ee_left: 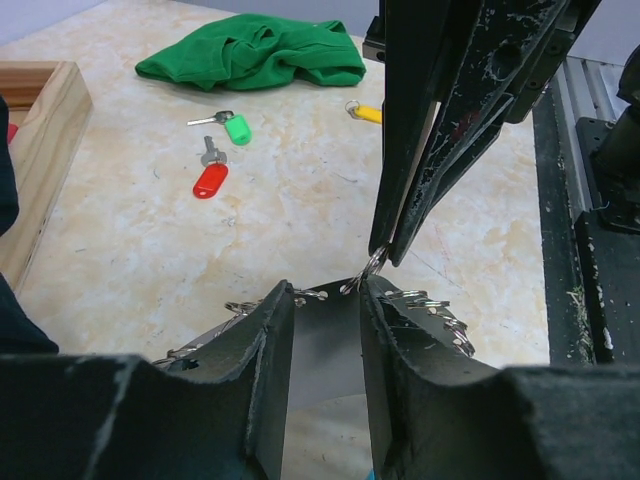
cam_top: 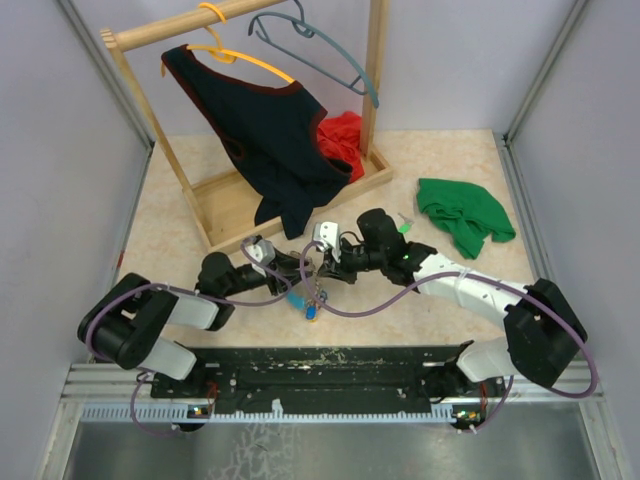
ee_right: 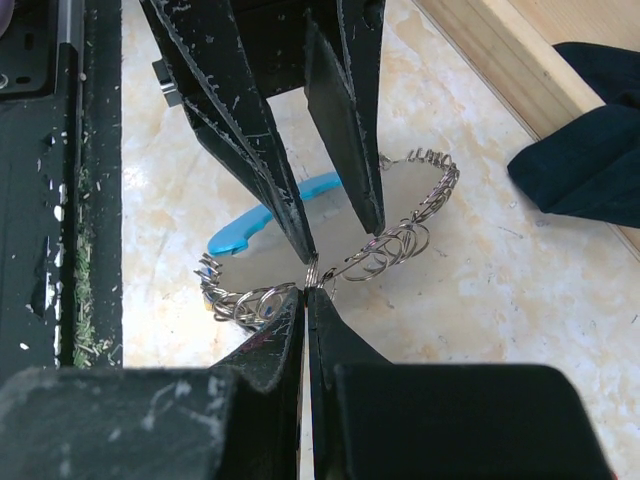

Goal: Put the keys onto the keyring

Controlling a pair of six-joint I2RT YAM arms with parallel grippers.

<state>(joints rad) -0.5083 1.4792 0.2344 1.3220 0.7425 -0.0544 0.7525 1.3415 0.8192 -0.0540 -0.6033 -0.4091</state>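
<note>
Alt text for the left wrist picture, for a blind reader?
The left pincer and right pincer meet at a wiry keyring, the right pinching a small ring. Beyond lie a red key, green key, yellow key and green cloth.

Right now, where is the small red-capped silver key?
In the left wrist view, upper left, the red-capped key lies on the table beside the green-capped key.

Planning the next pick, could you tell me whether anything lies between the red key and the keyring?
Nothing visible does: only bare table separates the red key from the keyring; the green cloth lies beyond.
</note>
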